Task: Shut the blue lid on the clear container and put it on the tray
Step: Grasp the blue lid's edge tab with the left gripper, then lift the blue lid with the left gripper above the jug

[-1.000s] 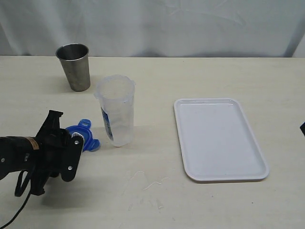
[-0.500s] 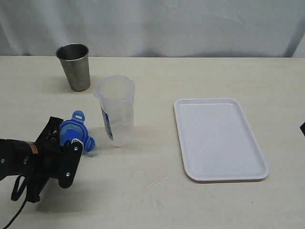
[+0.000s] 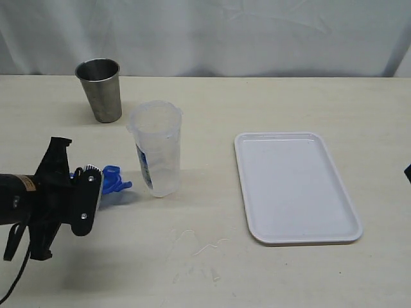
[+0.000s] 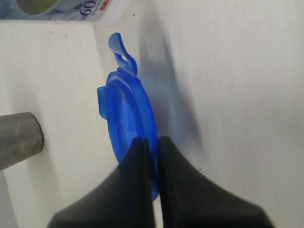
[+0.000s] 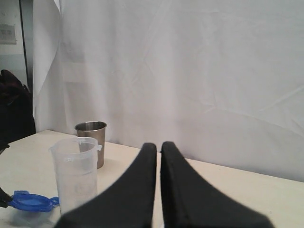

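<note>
Exterior view: the left gripper [image 3: 97, 179], slanting down, pinches the blue lid [image 3: 115, 179].

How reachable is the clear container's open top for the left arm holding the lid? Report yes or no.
Probably yes. The left gripper, shut on the blue lid, sits close beside the clear container; nothing lies between them, its mouth is uncovered, and the metal cup stands farther back.

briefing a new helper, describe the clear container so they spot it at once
Start at the white tray on the right of the exterior view. Left of it stand two cups. The container is the nearer, taller one: see-through plastic with a printed strip down its side, unlike the grey metal cup behind it to the left.
</note>
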### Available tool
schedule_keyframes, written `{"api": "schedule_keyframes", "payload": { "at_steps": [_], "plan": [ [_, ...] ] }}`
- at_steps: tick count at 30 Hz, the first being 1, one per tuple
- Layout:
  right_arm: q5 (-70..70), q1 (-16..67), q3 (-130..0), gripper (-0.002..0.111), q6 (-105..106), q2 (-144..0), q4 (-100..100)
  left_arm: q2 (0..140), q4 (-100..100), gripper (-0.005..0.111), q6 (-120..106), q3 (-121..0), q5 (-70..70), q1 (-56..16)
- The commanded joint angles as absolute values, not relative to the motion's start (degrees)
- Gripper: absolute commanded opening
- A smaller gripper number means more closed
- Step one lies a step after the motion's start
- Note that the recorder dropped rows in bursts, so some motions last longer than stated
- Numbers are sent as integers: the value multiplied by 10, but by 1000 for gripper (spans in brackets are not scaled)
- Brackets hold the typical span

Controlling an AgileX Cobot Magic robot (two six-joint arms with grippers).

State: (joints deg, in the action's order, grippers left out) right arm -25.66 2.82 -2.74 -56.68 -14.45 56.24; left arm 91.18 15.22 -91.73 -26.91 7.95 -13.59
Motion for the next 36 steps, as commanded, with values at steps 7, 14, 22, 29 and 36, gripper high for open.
{"api": "schedule_keyframes", "payload": {
  "at_steps": [7, 14, 22, 29, 36],
  "plan": [
    [-253, 29, -31, 4, -578, -147, 572, 834, 172, 0, -916, -273, 102, -139],
    [-253, 29, -31, 4, -578, -147, 572, 783, 177, 0, -916, -282, 63, -93],
    [-253, 29, -31, 4, -578, -147, 572, 717, 190, 0, -895, -282, 88, -72],
    [-252, 29, -31, 4, -578, -147, 574, 663, 285, 0, -863, -297, 116, -72],
    [-252, 29, -31, 4, -578, -147, 574, 607, 398, 0, -710, -345, 92, -72]
  ]
}}
